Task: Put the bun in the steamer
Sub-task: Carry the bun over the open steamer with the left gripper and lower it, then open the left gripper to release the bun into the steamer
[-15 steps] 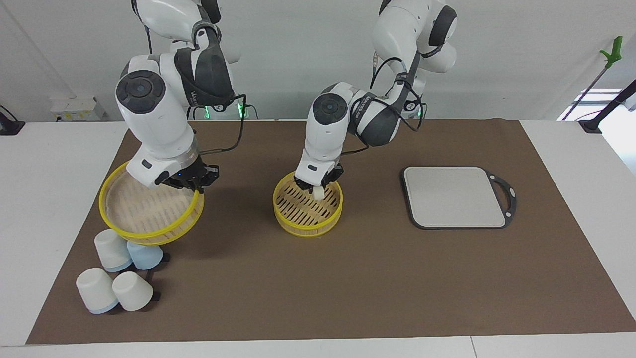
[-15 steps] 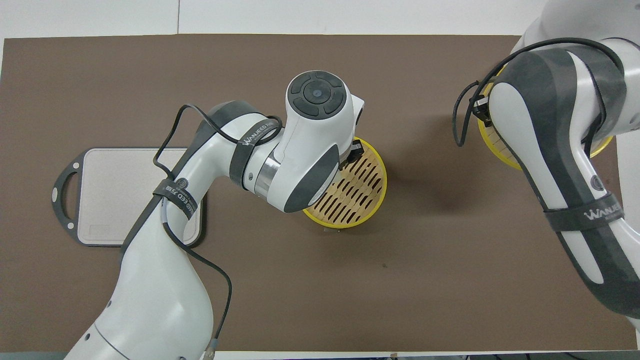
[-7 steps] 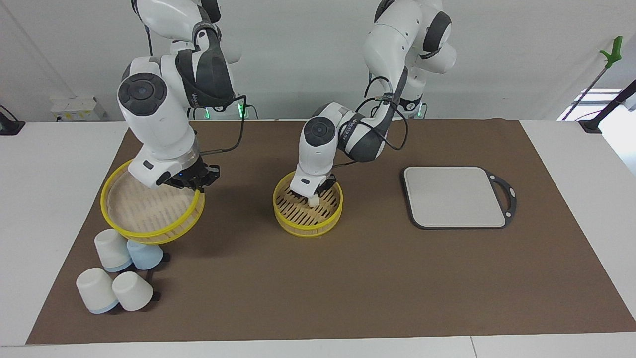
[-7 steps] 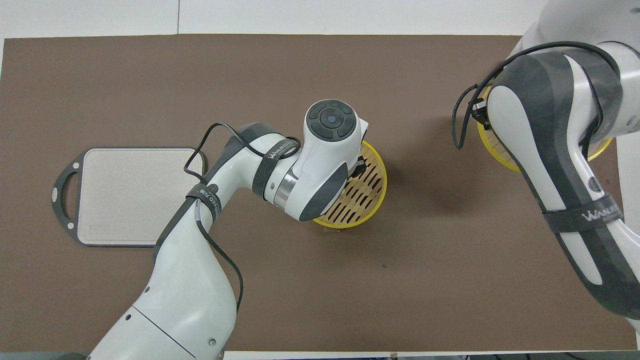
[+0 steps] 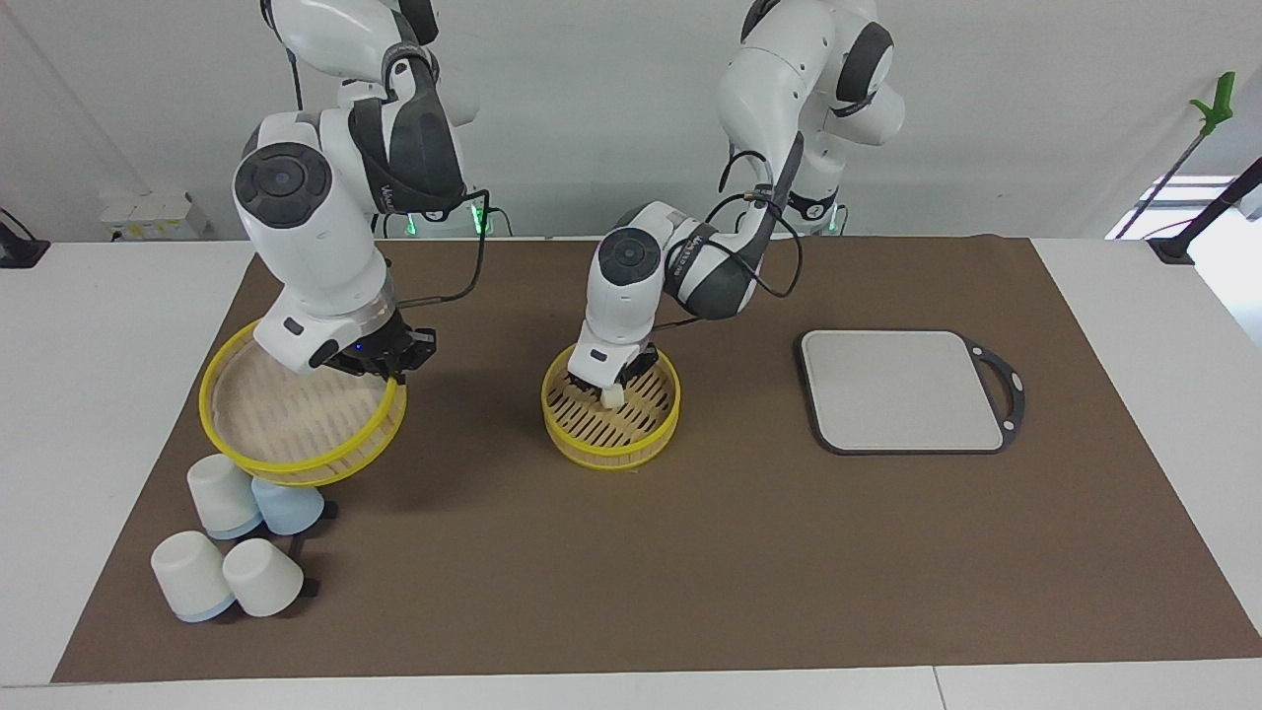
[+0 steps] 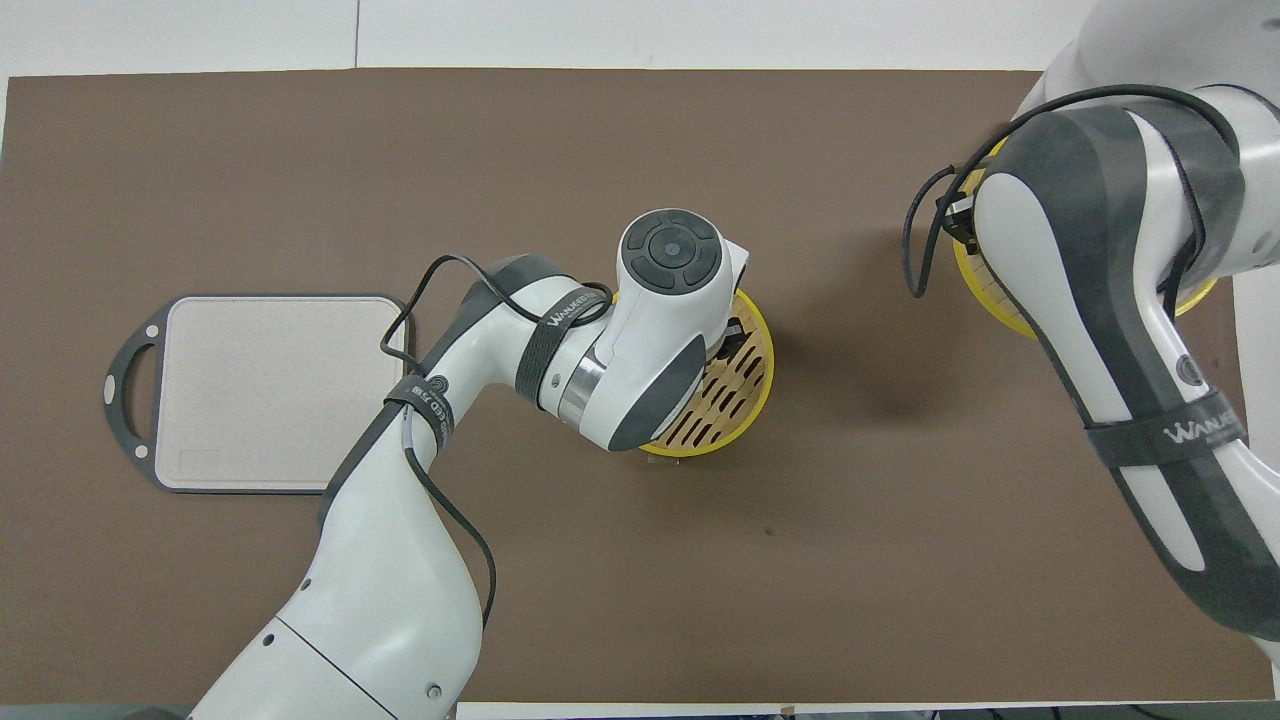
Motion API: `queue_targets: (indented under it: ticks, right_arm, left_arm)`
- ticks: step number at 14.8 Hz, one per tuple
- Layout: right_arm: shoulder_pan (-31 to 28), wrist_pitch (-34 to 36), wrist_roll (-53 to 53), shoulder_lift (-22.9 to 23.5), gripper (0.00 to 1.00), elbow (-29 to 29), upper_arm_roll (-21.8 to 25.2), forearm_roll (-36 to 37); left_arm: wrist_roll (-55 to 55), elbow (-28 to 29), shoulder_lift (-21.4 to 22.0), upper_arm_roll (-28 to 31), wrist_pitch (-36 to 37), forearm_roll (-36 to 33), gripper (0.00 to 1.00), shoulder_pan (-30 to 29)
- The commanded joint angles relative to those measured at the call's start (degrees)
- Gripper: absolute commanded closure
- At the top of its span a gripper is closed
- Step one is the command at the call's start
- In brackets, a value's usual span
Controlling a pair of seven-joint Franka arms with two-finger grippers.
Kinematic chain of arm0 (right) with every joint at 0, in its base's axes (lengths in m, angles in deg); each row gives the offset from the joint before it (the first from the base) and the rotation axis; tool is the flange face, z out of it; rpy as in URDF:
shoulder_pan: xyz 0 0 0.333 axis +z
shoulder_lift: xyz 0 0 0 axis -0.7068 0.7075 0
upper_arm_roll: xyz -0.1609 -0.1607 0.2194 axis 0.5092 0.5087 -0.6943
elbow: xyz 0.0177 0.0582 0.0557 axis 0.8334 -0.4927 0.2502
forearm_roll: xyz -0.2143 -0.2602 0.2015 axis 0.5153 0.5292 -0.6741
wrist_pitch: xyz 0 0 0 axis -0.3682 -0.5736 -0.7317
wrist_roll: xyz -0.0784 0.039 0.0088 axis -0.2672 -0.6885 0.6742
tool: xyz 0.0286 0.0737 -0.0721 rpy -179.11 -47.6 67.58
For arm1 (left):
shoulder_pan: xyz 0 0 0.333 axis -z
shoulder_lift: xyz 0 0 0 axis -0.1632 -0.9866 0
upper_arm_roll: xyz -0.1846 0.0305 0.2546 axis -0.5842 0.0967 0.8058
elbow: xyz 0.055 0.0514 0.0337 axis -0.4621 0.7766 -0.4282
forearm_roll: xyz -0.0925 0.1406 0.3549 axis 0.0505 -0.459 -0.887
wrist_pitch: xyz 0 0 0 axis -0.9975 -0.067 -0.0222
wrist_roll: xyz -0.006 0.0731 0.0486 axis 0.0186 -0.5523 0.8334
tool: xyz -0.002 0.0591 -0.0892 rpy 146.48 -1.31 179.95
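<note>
My left hand (image 5: pixel 610 387) is down inside the steamer (image 5: pixel 611 434), the small yellow-rimmed slatted basket standing in the middle of the brown mat (image 5: pixel 631 552), and it is clamped on the bun (image 5: pixel 613 396). The little cream lump sits at my fingertips, low over the slatted floor near its middle. I cannot tell whether it is already touching the slats or hanging just above them. In the overhead view my own wrist covers the bun, and only part of the steamer's floor (image 6: pixel 735 385) shows past it.

My right hand (image 5: pixel 380 367) is shut on the rim of the larger yellow basket (image 5: pixel 286 414), a second tier or lid, tilted and held up clear of the mat toward my right arm's end of the table. The cups (image 5: pixel 237 537) lie just beside it, at about seven o'clock of it in the facing view. The cutting board (image 5: pixel 902 390) lies bare toward my left arm's end.

I judge the carrying done and the placing nearly done. What is left is to settle the bun on the slats, part my left fingers and lift that hand straight out without dragging the bun along. The held basket probably goes back on top after that, though the task does not ask for it.
</note>
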Motion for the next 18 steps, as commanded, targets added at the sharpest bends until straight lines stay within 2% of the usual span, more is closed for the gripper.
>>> queue_targets:
  ticks: [1, 3, 4, 5, 6, 8, 12, 16, 18]
  right_arm:
    - [-0.40, -1.58, -0.76, -2.30, 1.00, -2.56, -0.68, 0.96]
    - [-0.40, -2.10, -0.76, -2.30, 1.00, -2.56, -0.68, 0.87]
    - [-0.40, -2.28, -0.76, -2.30, 1.00, -2.56, -0.68, 0.78]
    - [-0.40, -2.28, -0.76, -2.30, 1.00, -2.56, -0.68, 0.78]
    - [-0.40, -2.37, -0.76, -2.30, 1.00, -2.56, -0.68, 0.78]
    - [-0.40, -2.63, -0.76, -2.30, 1.00, -2.56, -0.76, 0.69]
    - [-0.49, -3.87, -0.76, -2.48, 1.00, -3.17, -0.76, 0.08]
    - [-0.23, -4.48, -1.29, -2.48, 1.00, -3.26, -0.76, -0.19]
    - [0.39, -5.44, -3.83, -2.48, 1.00, -3.26, -1.02, -0.10]
  left_arm:
    - [0.50, 3.99, 2.00, 0.84, -1.51, 1.08, 0.58, 0.82]
    - [0.59, 4.34, 2.44, 0.92, -0.81, 0.99, 0.53, 0.99]
    - [0.59, 4.26, 2.44, 0.92, -0.81, 0.99, 0.35, 0.99]
    - [0.68, 4.00, 2.44, 0.92, -0.63, 1.25, 0.07, 0.99]
    - [1.29, 3.47, 2.44, 1.01, -0.11, 1.52, 0.00, 0.65]
    - [5.49, 2.15, 2.35, 1.27, 0.51, 1.70, 0.00, 0.55]
    - [5.78, -2.95, 2.70, 2.85, 7.71, 0.90, 0.00, -2.86]
    - [3.51, 0.65, 12.70, 3.56, 8.76, 0.90, 0.00, -11.81]
    - [-1.06, 0.48, 14.82, 3.65, 12.71, 0.90, 0.00, -16.65]
